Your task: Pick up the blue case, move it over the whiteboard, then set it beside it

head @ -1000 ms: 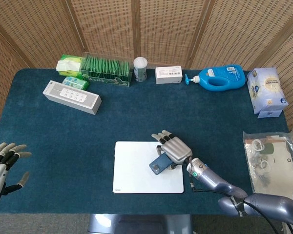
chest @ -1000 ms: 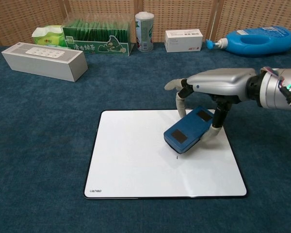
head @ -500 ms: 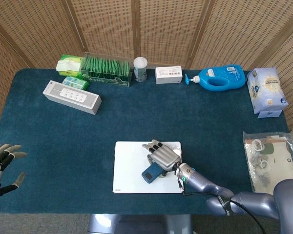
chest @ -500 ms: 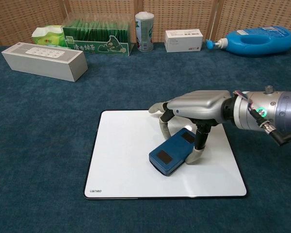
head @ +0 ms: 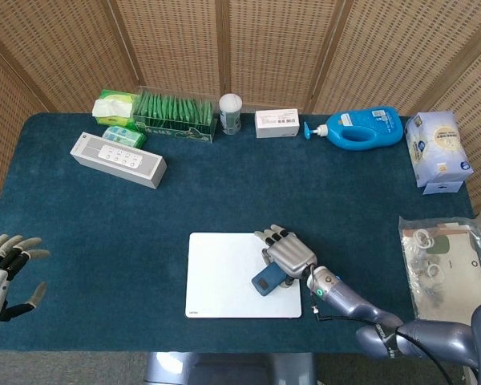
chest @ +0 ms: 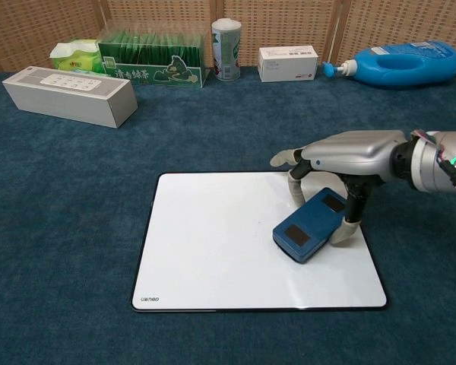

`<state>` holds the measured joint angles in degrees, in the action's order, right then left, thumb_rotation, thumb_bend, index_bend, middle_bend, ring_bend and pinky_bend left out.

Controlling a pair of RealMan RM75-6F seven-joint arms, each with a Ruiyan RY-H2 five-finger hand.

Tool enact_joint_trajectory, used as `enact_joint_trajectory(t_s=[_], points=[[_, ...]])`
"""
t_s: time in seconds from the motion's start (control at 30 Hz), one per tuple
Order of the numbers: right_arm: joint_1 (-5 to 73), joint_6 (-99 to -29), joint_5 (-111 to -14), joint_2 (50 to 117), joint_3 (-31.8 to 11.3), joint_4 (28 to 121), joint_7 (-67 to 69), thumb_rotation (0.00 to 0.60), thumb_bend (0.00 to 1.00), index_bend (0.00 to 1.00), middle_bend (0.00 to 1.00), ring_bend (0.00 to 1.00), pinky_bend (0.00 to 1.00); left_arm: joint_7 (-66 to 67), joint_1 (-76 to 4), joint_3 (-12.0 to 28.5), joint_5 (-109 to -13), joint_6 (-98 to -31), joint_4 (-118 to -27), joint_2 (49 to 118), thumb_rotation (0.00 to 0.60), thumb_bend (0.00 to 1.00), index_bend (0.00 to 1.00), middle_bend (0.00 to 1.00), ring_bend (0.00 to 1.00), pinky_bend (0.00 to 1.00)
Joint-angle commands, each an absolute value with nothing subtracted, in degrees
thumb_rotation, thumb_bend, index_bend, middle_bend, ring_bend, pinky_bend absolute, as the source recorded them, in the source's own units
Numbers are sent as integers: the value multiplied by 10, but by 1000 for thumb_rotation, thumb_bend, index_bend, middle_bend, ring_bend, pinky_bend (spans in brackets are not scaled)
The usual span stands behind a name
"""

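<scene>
The blue case (chest: 309, 226) (head: 268, 278) rests on the right part of the whiteboard (chest: 213, 243) (head: 224, 277), gripped from above by my right hand (chest: 342, 152) (head: 287, 253). Its fingers reach down on both long sides of the case, with the palm facing the board. My left hand (head: 4, 269) shows only in the head view, at the table's near left edge, holding nothing, fingers spread.
Along the far edge stand a white power strip box (chest: 68, 94), a green tea box (chest: 150, 61), a tissue pack (chest: 76, 55), a canister (chest: 226, 49), a small white box (chest: 287, 62) and a blue bottle (chest: 399, 64). A plastic bag (head: 445, 265) lies at right.
My right hand has carried the case back toward the right over the board, after going left and nearer half a second ago. The left hand has barely shifted.
</scene>
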<state>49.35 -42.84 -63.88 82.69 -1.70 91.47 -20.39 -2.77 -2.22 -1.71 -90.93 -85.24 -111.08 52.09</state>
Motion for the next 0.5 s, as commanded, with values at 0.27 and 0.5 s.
enact_joint_trajectory(t_s=[0.27,0.5], points=[[508,-422,-643,837,-34,922,-196,600,41,654,27,0,0,-32,-23,-17,-904,-849,-1105,525,600,455,287,209,132,17],[520,-409,-637,868,-36,904,-199,600,40,655,27,0,0,-42,-20,-18,-899,-851,-1097,522,600,455,287,209,132,18]])
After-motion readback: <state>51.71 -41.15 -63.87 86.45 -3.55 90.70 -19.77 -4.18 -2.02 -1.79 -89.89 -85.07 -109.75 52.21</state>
